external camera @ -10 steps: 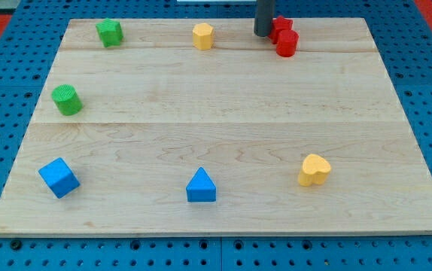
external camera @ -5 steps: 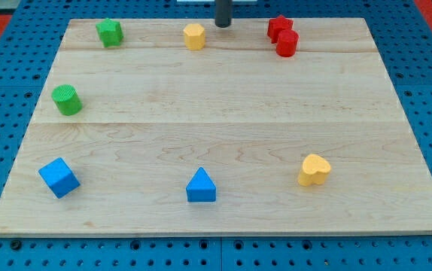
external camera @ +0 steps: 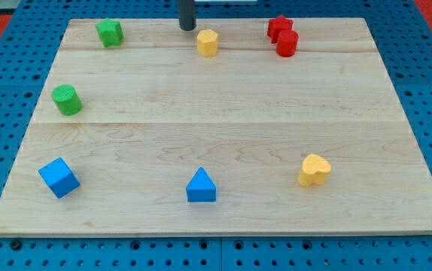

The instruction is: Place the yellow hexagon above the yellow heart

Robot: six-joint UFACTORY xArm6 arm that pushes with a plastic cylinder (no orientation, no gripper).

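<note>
The yellow hexagon (external camera: 208, 42) sits near the view's top edge of the wooden board, a little left of centre. The yellow heart (external camera: 314, 170) lies toward the view's bottom right, far from the hexagon. My tip (external camera: 188, 28) is at the view's top, just up and to the left of the yellow hexagon, close to it; contact cannot be told.
Two red blocks (external camera: 282, 36) sit together at the top right. A green block (external camera: 109, 32) is at the top left, a green cylinder (external camera: 67, 100) at the left. A blue cube (external camera: 59, 178) and a blue triangle (external camera: 201, 186) lie along the bottom. The board (external camera: 216, 120) rests on blue pegboard.
My tip has moved left along the top edge, from beside the red blocks to the hexagon's upper left. The yellow hexagon first shifted left, then right and slightly down.
</note>
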